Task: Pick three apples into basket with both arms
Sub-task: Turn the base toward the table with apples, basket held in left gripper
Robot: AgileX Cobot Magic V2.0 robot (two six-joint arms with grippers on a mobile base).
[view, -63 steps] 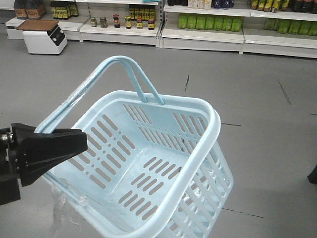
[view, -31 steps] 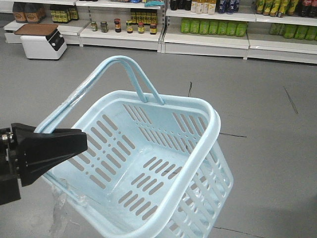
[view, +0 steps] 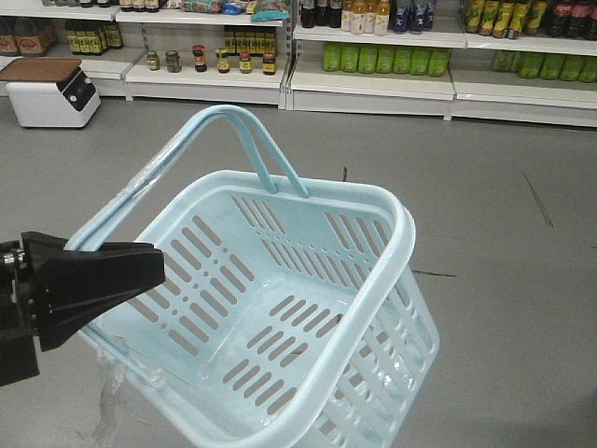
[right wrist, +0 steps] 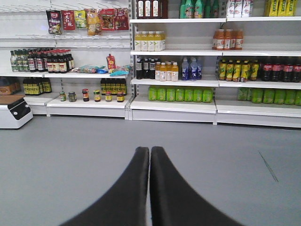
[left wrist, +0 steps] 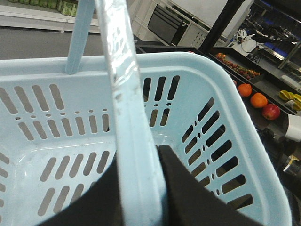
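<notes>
My left gripper (view: 154,266) is shut on one hoop handle (left wrist: 127,108) of the pale blue basket (view: 396,271) and holds it up, tilted, above the grey floor. The basket is empty. In the left wrist view the dark fingers (left wrist: 193,193) clamp the handle from both sides. One red apple (left wrist: 271,111) lies on a dark produce stand at the far right of that view; the other apples are out of view. My right gripper (right wrist: 149,149) is shut and empty, pointing at the shelves over open floor.
Store shelves (view: 373,79) with bottles and jars run along the back wall. A white scale (view: 51,91) sits at the back left. Two oranges (left wrist: 251,95) and yellow fruits (left wrist: 288,95) lie near the apple on the dark stand.
The shelves and scale have slid left and down in the front view, so the view has shifted. The basket and left gripper keep the same place in the frame.
</notes>
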